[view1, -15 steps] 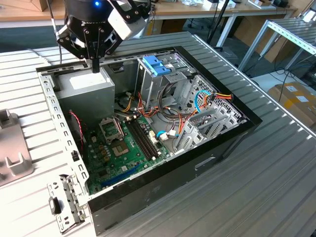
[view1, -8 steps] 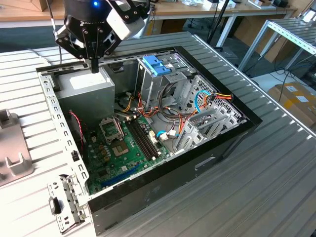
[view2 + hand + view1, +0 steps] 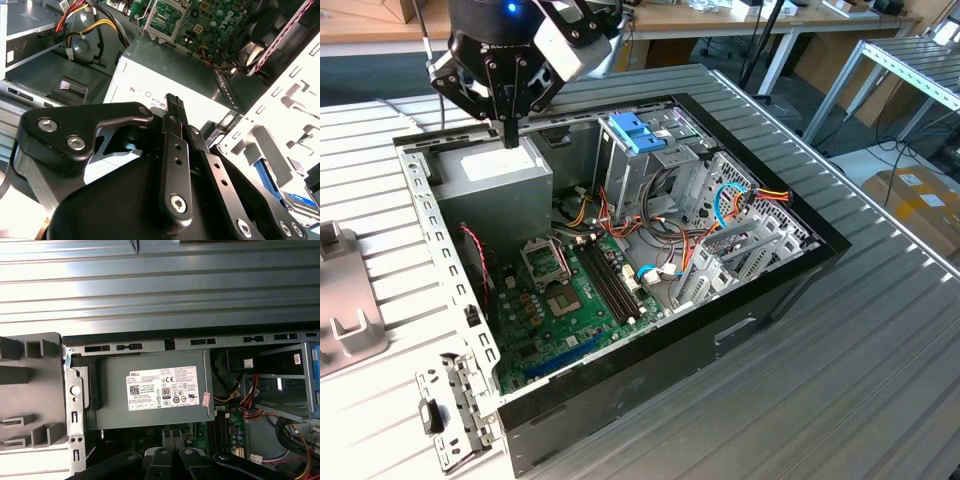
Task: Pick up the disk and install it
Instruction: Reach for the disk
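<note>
Hanging from the arm, your claw (image 3: pixel 510 133) points straight down into the open computer case (image 3: pixel 750 310), at its far corner in the exterior view. You can see its two black fingers (image 3: pixel 173 107) pressed together, with nothing between them. Their tips hover just above the grey power supply box (image 3: pixel 495 185), close to its white label (image 3: pixel 167 388). Whether they touch the box, I cannot tell. The wrist housing above the claw is black, with a small blue light (image 3: pixel 510 8).

The disk (image 3: pixel 298 199) lies apart from the claw. In the second wrist view you find it to one side of the claw, beyond the pale perforated wall (image 3: pixel 280 125) of the case. You see a piece of flat silver-grey metal with a pale label, and a light-blue plastic strip (image 3: pixel 266 176) along its edge. The wall and the claw's black linkage hide most of it. The drive cage with blue tabs (image 3: pixel 638 132) stands well apart from the claw, on its other side, past the power supply box.
</note>
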Motion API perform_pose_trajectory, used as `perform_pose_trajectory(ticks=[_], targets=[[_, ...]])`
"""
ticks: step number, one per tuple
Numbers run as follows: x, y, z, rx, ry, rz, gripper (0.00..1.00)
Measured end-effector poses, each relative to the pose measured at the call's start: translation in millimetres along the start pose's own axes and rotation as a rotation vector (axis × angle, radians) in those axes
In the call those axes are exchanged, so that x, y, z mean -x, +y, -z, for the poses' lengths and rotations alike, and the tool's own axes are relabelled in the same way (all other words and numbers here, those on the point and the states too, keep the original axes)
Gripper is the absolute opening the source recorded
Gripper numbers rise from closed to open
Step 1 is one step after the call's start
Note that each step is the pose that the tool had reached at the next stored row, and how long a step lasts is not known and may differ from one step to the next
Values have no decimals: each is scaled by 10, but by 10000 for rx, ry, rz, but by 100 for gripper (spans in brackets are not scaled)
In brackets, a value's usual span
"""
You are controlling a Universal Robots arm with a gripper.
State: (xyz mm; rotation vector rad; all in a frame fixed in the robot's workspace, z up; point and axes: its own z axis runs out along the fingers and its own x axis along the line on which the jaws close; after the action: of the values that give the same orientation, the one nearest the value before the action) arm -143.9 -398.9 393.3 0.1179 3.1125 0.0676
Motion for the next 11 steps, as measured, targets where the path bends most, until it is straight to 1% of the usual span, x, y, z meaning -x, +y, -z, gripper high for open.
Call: perform_pose_trajectory(ticks=[11], targets=[[-31, -2, 1, 0, -1, 0, 11]])
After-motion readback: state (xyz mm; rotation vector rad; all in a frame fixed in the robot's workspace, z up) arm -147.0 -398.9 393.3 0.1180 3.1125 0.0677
